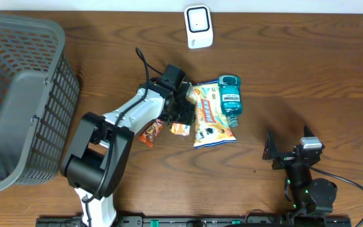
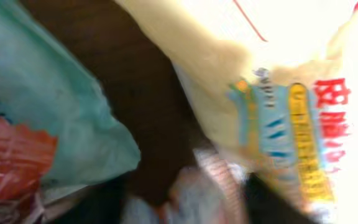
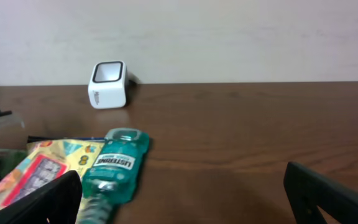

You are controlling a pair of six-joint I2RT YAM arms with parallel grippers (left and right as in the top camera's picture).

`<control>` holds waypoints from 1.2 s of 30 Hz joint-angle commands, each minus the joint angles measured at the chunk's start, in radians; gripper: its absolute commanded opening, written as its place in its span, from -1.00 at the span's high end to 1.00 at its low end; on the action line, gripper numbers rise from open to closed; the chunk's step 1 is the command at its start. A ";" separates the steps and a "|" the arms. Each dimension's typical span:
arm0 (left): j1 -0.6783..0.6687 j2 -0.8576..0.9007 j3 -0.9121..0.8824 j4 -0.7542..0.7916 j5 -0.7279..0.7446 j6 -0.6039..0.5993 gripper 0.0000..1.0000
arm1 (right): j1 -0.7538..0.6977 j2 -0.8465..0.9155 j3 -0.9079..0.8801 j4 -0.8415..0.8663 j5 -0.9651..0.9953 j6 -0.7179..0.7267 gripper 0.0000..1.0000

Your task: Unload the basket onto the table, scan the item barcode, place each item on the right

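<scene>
Wooden table [image 1: 295, 75] carries a heap of goods at its middle, where the left gripper [image 1: 183, 106] sits low over the small orange packet left of the yellow snack bag [image 1: 212, 120], its wrist view too blurred to tell how wide the jaws stand or whether they hold anything. Near the front edge the right gripper [image 3: 185, 186] gapes wide, empty. Best to pinch the packet alone by one edge and present its barcode squarely to the scanner [image 1: 198, 25] at the far edge.

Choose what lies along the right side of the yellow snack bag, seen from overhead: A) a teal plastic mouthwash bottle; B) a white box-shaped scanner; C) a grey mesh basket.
A: the teal plastic mouthwash bottle lies flat beside the yellow snack bag, at its right edge.
</scene>
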 commanded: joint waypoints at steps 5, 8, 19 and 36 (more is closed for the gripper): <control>0.003 0.061 -0.048 -0.016 -0.056 0.003 -1.00 | 0.001 -0.003 -0.001 -0.004 0.000 0.006 -0.99; 0.005 0.030 -0.043 -0.010 -0.081 0.008 -1.00 | 0.001 -0.003 -0.001 -0.004 0.000 0.006 -0.98; 0.005 -0.428 0.038 0.077 -0.404 0.184 -0.99 | 0.001 -0.003 -0.001 -0.004 0.000 0.006 -0.98; 0.005 -1.234 0.040 0.210 -0.586 0.573 -0.99 | 0.001 -0.003 -0.001 -0.004 0.000 0.006 -0.99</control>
